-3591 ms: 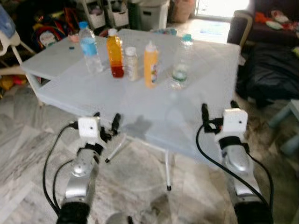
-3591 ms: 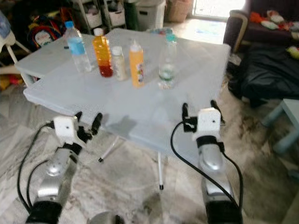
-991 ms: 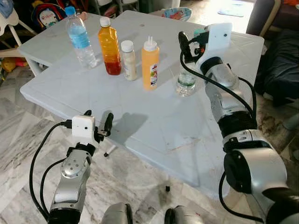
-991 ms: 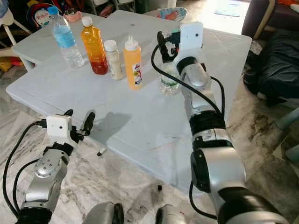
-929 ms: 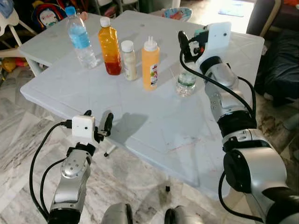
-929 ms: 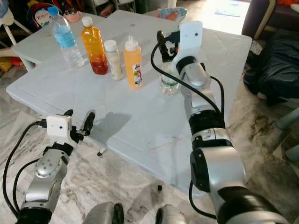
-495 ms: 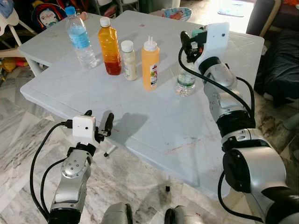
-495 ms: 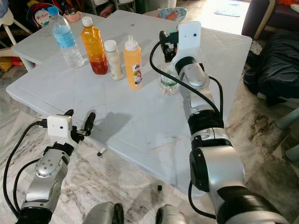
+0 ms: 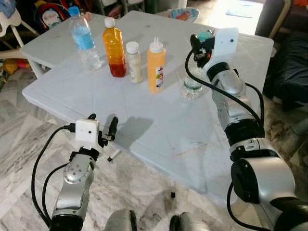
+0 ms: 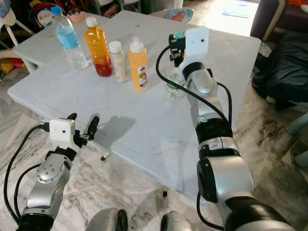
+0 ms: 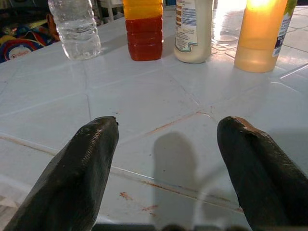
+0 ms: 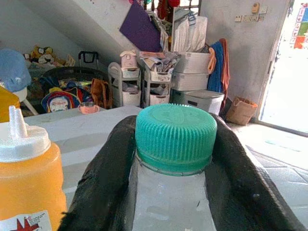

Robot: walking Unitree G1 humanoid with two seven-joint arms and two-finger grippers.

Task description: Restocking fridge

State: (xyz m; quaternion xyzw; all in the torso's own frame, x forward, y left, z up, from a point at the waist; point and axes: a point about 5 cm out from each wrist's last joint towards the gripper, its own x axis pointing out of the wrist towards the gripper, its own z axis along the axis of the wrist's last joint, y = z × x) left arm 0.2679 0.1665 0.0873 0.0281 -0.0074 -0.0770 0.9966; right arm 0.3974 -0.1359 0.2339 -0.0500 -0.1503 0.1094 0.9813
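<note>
1. A white table (image 9: 159,130) is seen in front of the robot, with five bottles stood in a rough row on it
2. The clear bottle with a green cap (image 12: 174,130) is placed at the right end of the row, just beside the orange squeeze bottle (image 9: 155,66), upright on the table
3. The right gripper (image 12: 174,144) is raised over the table and set around the neck of the green-capped bottle; its two black fingers (image 12: 103,178) are pressed against both sides just below the cap, so the bottle is gripped
4. Only a little water is seen in the bottom of that bottle in the head views
5. Beyond the squeeze bottle, toward the left of the table, a small white-capped bottle (image 9: 133,61), a tall bottle of orange and red drink (image 9: 114,47) and a blue-capped water bottle (image 9: 83,37) are lined up, each near the next, none touching
6. The left gripper (image 9: 102,129) is held low at the near edge of the table, well apart from the bottles; its fingers (image 11: 72,173) are spread wide with nothing between them, bare tabletop visible in the gap
7. A bowl (image 9: 182,14) is noted at the far edge of the table
8. Marble floor (image 9: 19,159) is seen under and around the table
</note>
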